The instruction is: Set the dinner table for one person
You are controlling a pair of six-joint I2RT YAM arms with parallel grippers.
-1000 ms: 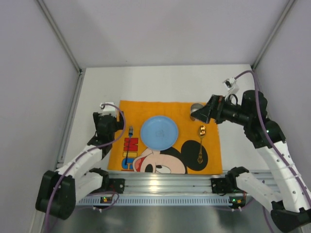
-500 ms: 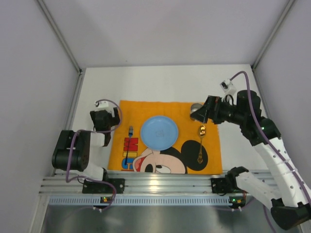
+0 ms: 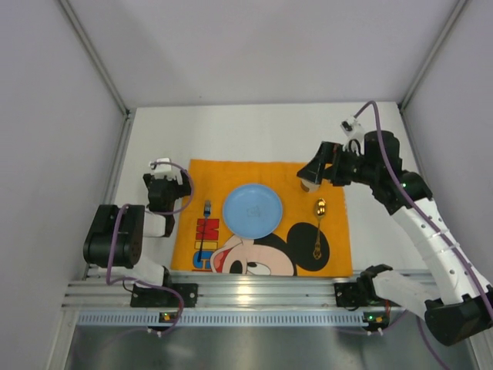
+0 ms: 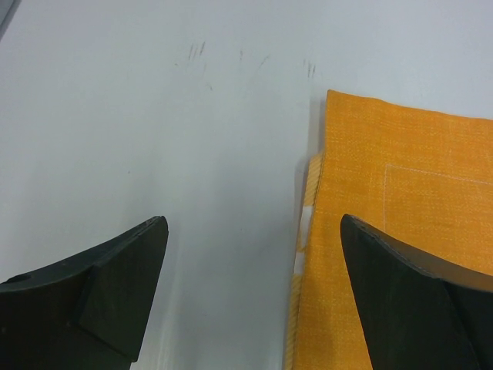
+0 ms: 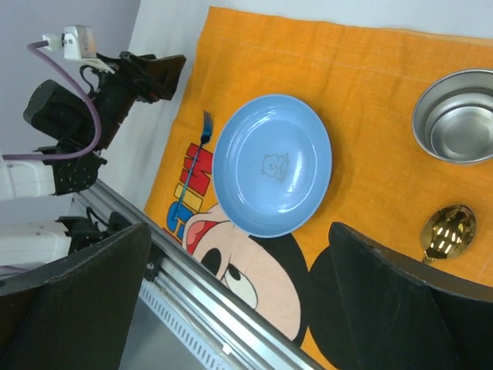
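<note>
White tabletop (image 3: 254, 131) filled the floor of a grey-walled enclosure, reaching from the arms' rail to the back wall. On its near middle lay an orange cartoon-mouse placemat (image 3: 339, 247), spread flat. A round blue plate (image 3: 253, 210) sat on the middle of the mat. Just left of the plate lay a blue fork (image 3: 204, 231), tines pointing away from the arms. To the right of the plate lay a gold spoon (image 3: 318, 227), its bowl end also turned away. A steel bowl (image 5: 456, 116) stood near the mat's far right corner, beyond the spoon.

The left gripper (image 4: 254, 227) was close above the mat's far left corner, one finger over bare tabletop and the other over the cloth. Its jaws were spread wide and held nothing. The right gripper (image 5: 239, 231) hung over the far right part of the mat, partly covering the steel bowl in the overhead view. Its jaws were likewise wide apart and empty.
</note>
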